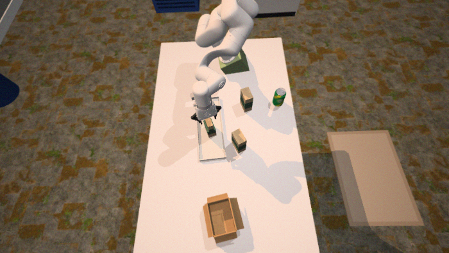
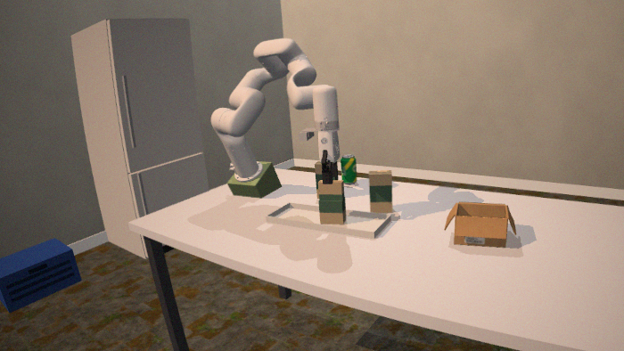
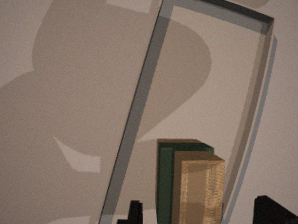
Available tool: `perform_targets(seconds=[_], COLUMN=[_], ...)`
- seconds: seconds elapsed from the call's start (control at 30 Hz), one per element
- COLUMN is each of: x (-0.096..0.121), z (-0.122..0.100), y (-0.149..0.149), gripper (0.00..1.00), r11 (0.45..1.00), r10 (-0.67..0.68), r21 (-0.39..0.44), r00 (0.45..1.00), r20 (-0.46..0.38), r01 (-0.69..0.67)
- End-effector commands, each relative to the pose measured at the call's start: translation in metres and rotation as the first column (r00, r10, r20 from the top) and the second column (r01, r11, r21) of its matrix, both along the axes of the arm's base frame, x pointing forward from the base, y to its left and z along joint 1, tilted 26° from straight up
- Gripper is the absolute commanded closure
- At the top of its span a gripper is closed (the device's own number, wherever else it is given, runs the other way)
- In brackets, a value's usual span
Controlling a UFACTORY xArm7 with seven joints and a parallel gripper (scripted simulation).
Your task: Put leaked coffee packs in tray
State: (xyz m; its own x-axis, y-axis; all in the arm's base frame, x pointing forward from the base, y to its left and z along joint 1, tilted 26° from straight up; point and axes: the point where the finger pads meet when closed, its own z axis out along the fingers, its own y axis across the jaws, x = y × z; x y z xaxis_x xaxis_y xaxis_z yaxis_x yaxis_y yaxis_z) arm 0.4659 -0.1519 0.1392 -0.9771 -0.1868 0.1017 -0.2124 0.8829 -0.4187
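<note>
A green soda can (image 1: 279,97) stands upright near one long edge of the tabletop (image 1: 179,180). An open cardboard box (image 1: 222,218) sits well apart from it. A refrigerator (image 2: 143,116) and blue crate (image 2: 37,273) stand off the tabletop.

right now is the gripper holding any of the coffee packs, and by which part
Nothing is held. The gripper is open above the coffee pack standing in the tray.

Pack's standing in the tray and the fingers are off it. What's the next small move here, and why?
Probably lift the gripper straight up, then head for another pack. The coffee pack in the tray stands upright inside the tray, off its rim, and the open fingers hold nothing. The coffee pack beside the tray and the coffee pack near the can are outside it.
</note>
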Motion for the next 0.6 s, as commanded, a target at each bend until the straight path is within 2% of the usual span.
perform_targets(seconds=[0.0, 0.33, 0.4, 0.47, 0.53, 0.57], x=[0.0, 0.001, 0.016, 0.05, 0.05, 0.07], z=[0.038, 0.038, 0.034, 0.021, 0.021, 0.012], y=[0.019, 0.02, 0.03, 0.058, 0.058, 0.078], gripper=[0.16, 0.16, 0.16, 0.16, 0.16, 0.16], r11=[1.0, 1.0, 1.0, 1.0, 1.0, 0.999], r10=[0.002, 0.002, 0.01, 0.029, 0.029, 0.041], r21=[0.0, 0.0, -0.004, -0.008, -0.008, -0.009], r00=[1.0, 1.0, 1.0, 1.0, 1.0, 0.999], r20=[0.001, 0.001, -0.002, -0.009, -0.009, -0.014], r01=[-0.002, -0.002, -0.01, -0.029, -0.029, -0.041])
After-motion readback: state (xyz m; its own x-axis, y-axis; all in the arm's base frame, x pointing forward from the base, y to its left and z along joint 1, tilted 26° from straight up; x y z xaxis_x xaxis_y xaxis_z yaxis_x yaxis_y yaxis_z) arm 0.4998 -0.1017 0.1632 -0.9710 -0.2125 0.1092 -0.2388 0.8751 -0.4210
